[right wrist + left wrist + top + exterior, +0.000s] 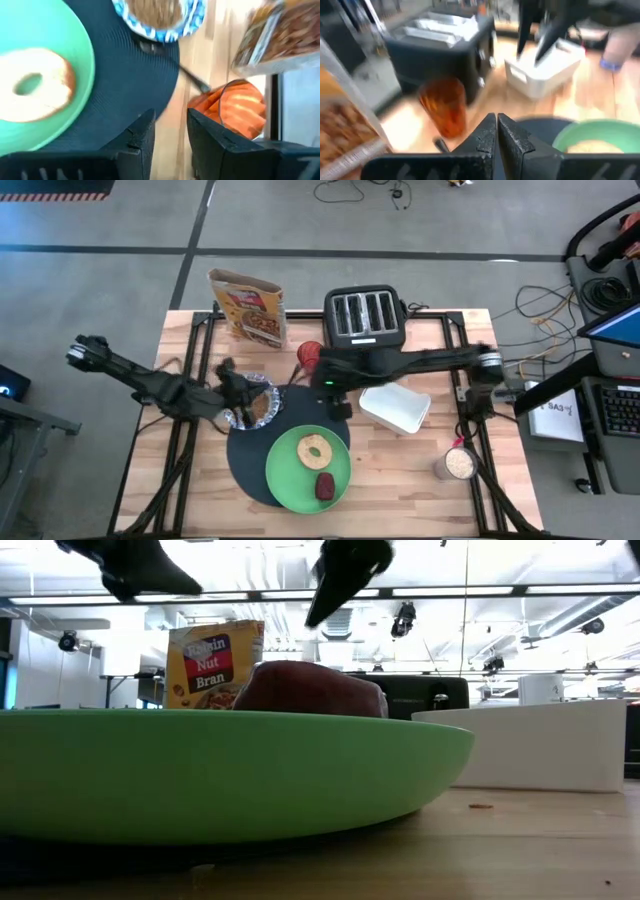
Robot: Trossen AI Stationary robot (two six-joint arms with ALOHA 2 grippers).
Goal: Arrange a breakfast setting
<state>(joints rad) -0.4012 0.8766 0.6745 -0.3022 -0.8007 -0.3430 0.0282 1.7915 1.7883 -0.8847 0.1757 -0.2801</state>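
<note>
Hovering over the mat's rim, right gripper narrowly parted (holding nothing), left gripper clamped together

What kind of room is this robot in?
Probably a robot lab, not a kitchen: a bare wooden table on grey floor, loose cables beside it, and long ceiling strip lights over more equipment behind.

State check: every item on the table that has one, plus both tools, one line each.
left tool: shut, empty, by the bowl
right tool: open, empty, above the mat's edge
bowl: upright, filled with brown cereal
plate: on the mat, holds bagel and red lump
orange cup: upright
toaster: slots empty
white tray: empty
cereal box: standing
</note>
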